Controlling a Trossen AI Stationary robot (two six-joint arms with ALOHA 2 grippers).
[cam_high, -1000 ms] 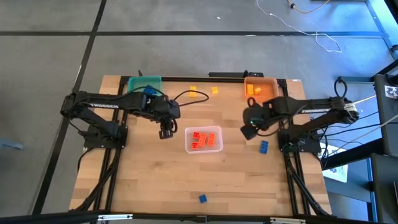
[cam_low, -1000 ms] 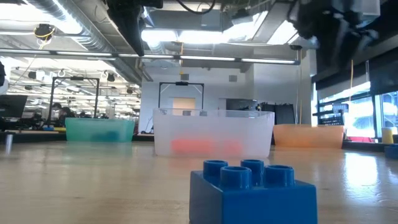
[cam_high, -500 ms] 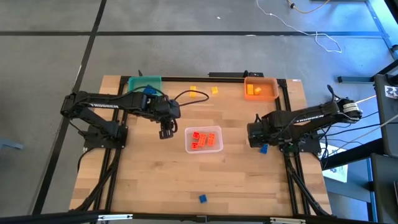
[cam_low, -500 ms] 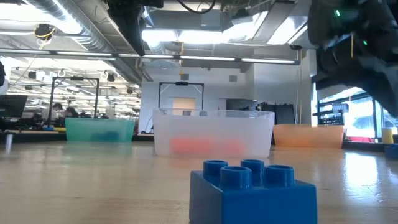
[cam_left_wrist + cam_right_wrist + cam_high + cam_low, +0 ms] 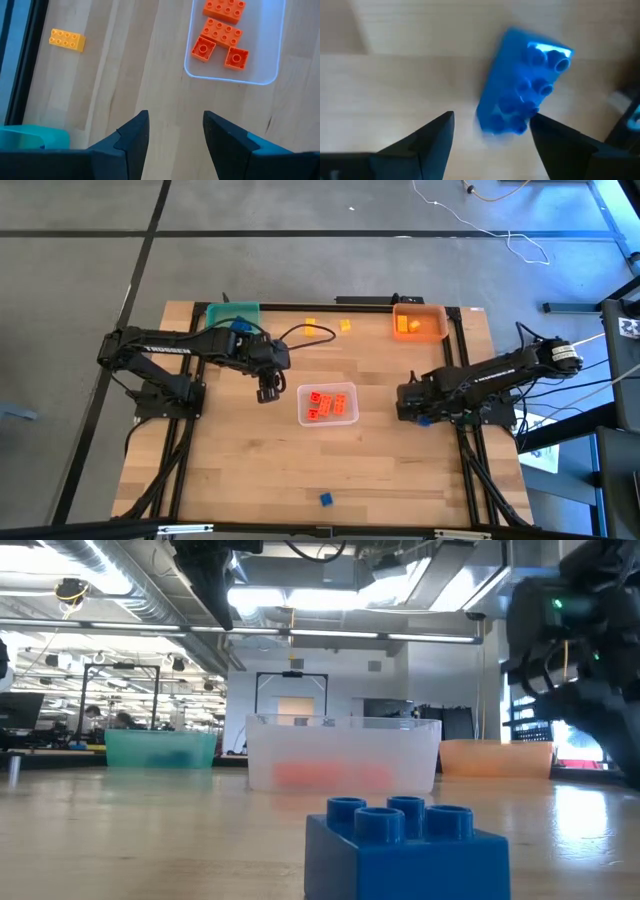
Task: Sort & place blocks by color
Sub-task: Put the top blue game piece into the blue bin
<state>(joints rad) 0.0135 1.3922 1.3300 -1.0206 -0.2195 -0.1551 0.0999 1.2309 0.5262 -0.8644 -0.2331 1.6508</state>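
The right gripper point(image 5: 490, 131) has been swung away from the orange plastic bin point(image 5: 419, 323) and lowered over a blue studded plastic brick point(image 5: 522, 89) on the wooden table point(image 5: 240, 470), so a pick-up of this brick for the teal plastic bin point(image 5: 232, 315) appears to be under way. Its jaws are spread wide and nothing is gripped; the brick lies just ahead of the fingertips, partly between them, apparently untouched. The left gripper point(image 5: 172, 131) is held open and empty beside the clear plastic bin point(image 5: 260, 75) of red-orange studded bricks point(image 5: 222, 30).
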